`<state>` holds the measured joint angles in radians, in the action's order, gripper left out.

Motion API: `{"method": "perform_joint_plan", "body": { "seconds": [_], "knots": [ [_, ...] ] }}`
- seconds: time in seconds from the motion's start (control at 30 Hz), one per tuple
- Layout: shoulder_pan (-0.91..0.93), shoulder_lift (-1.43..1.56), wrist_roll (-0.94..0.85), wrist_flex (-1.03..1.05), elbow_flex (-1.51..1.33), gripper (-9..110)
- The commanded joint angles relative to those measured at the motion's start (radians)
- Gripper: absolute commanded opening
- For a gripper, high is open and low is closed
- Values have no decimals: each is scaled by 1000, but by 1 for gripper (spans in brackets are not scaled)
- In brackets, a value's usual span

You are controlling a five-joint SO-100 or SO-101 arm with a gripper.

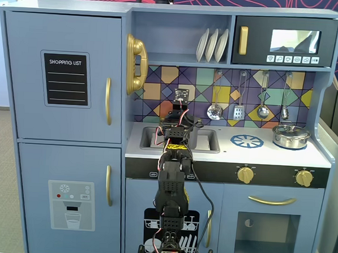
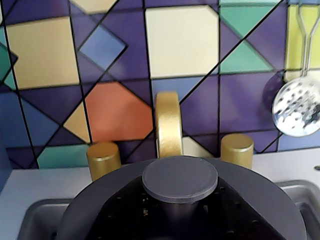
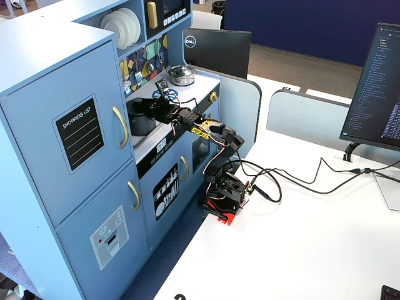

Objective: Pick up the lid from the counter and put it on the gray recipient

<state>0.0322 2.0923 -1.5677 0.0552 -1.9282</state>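
The lid (image 2: 87, 207) fills the bottom of the wrist view, a flat dark-gray disc with a round knob (image 2: 180, 179) on top. My gripper (image 2: 180, 212) is shut on the stem under that knob, with one black jaw on each side. The lid hangs level over the sink (image 2: 35, 215), just in front of the gold faucet (image 2: 168, 122). In a fixed view the gray recipient (image 3: 141, 119) stands in the sink, and my gripper (image 3: 156, 107) is at its top. I cannot tell whether the lid touches the rim. In the front fixed view my arm (image 1: 174, 161) hides most of the recipient (image 1: 196, 135).
Two gold tap knobs (image 2: 103, 159) (image 2: 236, 150) flank the faucet. A slotted spoon (image 2: 298, 107) hangs on the tiled wall at the right. A shiny steel pot (image 1: 291, 136) and a printed burner circle (image 1: 247, 141) lie right of the sink. The shelf overhangs the counter.
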Motion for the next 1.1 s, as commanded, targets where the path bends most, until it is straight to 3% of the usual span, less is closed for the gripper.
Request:
{"method": "perform_joint_plan", "body": {
  "seconds": [0.0, 0.43, 0.53, 0.63, 1.07],
  "knots": [
    [3, -8, 2, -52, 21, 0],
    [29, 43, -51, -31, -57, 0],
    [48, 63, -38, -12, -67, 19],
    [58, 80, -55, 23, -67, 29],
    [52, 212, -44, 149, -40, 35]
  ]
}}
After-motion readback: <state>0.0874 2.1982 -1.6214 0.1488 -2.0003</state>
